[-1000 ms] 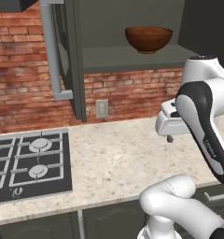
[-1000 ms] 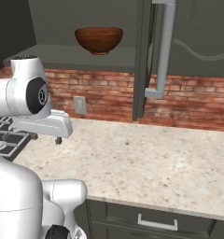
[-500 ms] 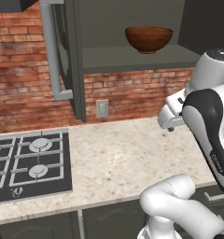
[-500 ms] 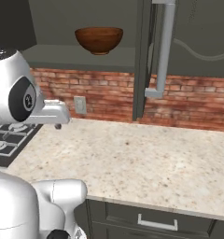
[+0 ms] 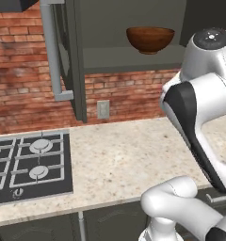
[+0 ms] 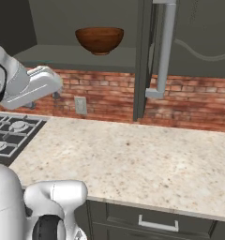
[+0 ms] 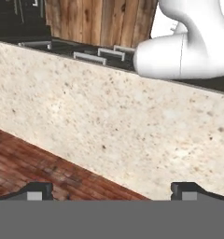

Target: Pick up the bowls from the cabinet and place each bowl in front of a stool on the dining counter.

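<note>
One wooden bowl [image 5: 150,39] sits on the inner shelf of the open wall cabinet [image 5: 129,59], above the speckled worktop [image 5: 129,160] beside the gas hob [image 5: 28,164]. Over the last second I've seen the arm lift toward that shelf. The gripper [image 7: 111,190] is spread wide, empty. I can't make out a second bowl, so this one goes first.
</note>
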Available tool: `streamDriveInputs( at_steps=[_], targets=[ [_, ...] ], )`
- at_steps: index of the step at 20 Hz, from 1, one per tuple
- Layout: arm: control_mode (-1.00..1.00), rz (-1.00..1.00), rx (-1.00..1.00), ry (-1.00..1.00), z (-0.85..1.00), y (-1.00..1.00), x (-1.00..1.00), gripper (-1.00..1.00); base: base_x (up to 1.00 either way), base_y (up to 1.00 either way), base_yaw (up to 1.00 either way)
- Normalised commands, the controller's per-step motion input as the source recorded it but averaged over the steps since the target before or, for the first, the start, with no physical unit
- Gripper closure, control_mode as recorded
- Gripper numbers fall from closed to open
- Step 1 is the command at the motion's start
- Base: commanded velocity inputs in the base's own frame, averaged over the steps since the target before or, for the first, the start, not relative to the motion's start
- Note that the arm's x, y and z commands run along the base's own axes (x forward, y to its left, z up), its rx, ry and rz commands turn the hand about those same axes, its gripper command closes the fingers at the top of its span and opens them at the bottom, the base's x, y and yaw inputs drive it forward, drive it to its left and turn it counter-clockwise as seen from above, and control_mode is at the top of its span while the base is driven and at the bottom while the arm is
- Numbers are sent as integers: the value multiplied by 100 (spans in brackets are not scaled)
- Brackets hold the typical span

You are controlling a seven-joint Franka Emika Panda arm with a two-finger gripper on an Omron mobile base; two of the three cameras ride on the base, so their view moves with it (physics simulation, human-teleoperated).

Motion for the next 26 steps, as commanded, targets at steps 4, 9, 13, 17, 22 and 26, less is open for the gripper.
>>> streamDriveInputs(
  at_steps=[4,9,13,17,22,26],
  targets=[
    [-100,0,-12,2,45,0,59,-100,0,0,0],
    [-100,0,-26,-2,0,14,39,-100,0,0,0],
    [-100,-2,-12,-14,0,1,13,-100,0,0,0],
    [-100,-9,28,-11,3,-25,-2,-100,0,0,0],
    [-100,-15,56,-4,2,-7,0,-100,0,0,0],
    [-100,-33,80,2,-2,0,0,-100,0,0,0]
  ],
)
